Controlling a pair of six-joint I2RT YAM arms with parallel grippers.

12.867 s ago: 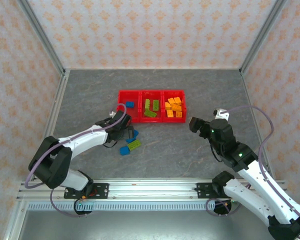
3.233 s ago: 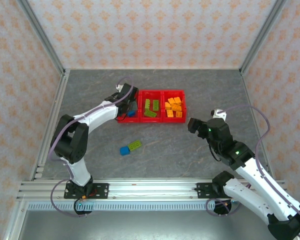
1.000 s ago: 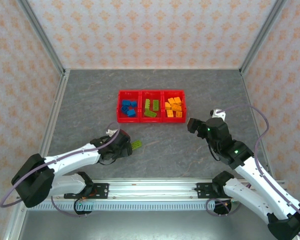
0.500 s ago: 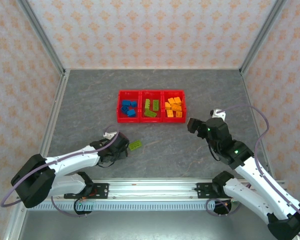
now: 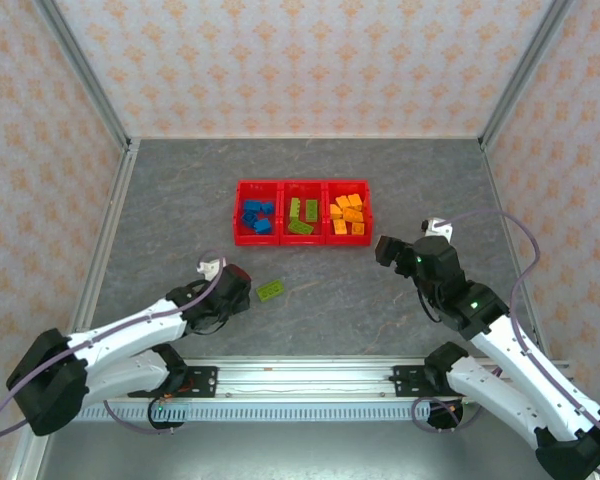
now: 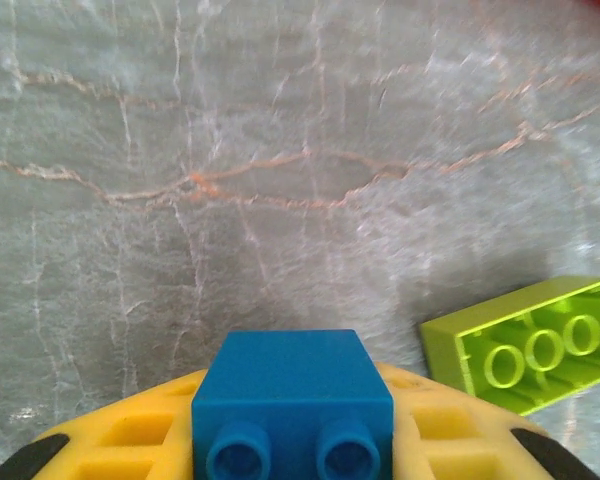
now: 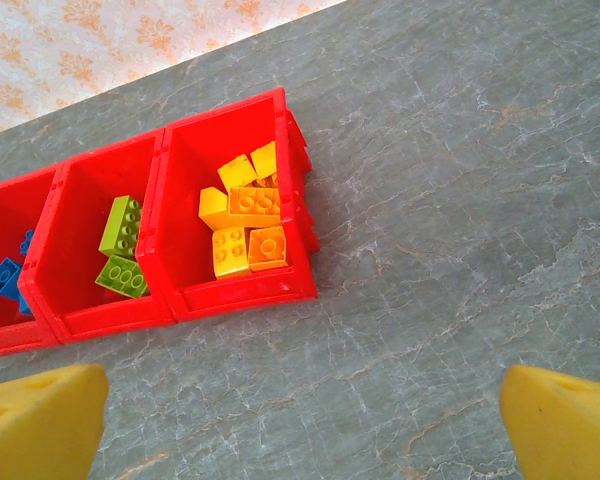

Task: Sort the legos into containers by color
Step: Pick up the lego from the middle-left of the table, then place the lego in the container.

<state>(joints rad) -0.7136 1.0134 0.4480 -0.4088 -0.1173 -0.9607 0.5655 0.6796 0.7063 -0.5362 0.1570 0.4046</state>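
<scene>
My left gripper is shut on a blue lego, which sits between its yellow pads low over the grey table. Just to its right a lime green lego lies loose on the table. The three joined red containers stand at mid-table. The left one holds blue legos, the middle green ones and the right orange-yellow ones. My right gripper hangs open to the right of the containers, with nothing between its yellow fingertips.
Patterned walls and metal frame posts enclose the grey marbled table on three sides. The rail with both arm bases runs along the near edge.
The left jaws have closed on the blue lego. The left gripper has drawn back a little to the left, away from the green lego. The right arm has stayed still.
</scene>
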